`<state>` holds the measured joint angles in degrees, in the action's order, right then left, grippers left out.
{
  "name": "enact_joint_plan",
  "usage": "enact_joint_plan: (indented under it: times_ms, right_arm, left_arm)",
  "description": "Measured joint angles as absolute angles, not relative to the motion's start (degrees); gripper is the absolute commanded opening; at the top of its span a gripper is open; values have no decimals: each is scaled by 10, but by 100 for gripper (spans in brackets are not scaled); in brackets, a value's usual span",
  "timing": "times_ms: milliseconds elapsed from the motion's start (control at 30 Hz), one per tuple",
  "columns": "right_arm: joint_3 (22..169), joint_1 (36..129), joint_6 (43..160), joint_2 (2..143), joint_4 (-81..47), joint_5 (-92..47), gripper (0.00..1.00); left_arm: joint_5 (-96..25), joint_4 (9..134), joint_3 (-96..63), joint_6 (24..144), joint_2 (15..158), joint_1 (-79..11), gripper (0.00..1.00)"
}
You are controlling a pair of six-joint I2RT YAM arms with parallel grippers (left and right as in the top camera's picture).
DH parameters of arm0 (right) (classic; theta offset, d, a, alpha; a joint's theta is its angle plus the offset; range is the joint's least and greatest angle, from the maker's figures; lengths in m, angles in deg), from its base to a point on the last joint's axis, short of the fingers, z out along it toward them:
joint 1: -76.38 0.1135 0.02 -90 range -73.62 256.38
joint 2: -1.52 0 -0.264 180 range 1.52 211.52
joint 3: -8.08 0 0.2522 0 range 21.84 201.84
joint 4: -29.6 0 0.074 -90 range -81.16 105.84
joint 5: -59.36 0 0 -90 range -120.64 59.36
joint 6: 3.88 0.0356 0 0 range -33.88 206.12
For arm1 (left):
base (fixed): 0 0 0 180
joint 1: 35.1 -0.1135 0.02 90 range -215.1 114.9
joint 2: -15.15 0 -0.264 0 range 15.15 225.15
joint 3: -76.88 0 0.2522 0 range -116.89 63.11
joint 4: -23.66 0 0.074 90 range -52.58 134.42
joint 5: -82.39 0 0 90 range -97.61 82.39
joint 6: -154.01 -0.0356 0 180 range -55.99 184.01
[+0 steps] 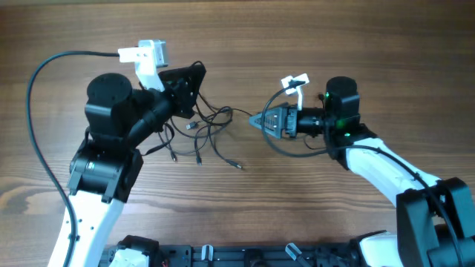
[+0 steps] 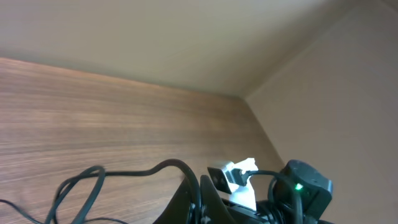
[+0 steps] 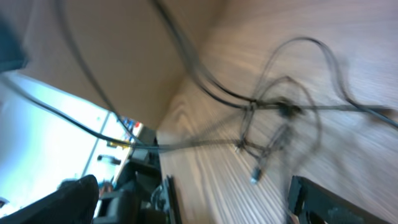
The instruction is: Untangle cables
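Cables (image 1: pixel 204 124) are lying in a loose tangle on the worktop (image 1: pixel 334 215) between the two arms, their plug ends trailing toward the robot's side. The left jaws are hanging over the tangle's upper left edge, probably to anchor that side, while the right jaws are pointing in from the opposite side so that strands can be drawn apart. The right jaws are standing wide open, with one strand running up to them; it is not gripped. The left jaws are shut.
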<state>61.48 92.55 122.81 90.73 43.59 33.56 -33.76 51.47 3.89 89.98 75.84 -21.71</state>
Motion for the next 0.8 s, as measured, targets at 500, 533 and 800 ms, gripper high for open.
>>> enact_joint_plan:
  times_ms: [500, 533, 800]
  right_arm:
    - [616, 995, 1374, 907, 639, 99, 100]
    - [615, 995, 1394, 907, 645, 91, 100]
    - [615, 1000, 1509, 907, 681, 86, 100]
  left_arm:
    - [-551, 455, 39, 865, 804, -211, 4]
    - [-554, 455, 39, 863, 807, -208, 4]
    - [-557, 423, 39, 852, 831, -198, 4]
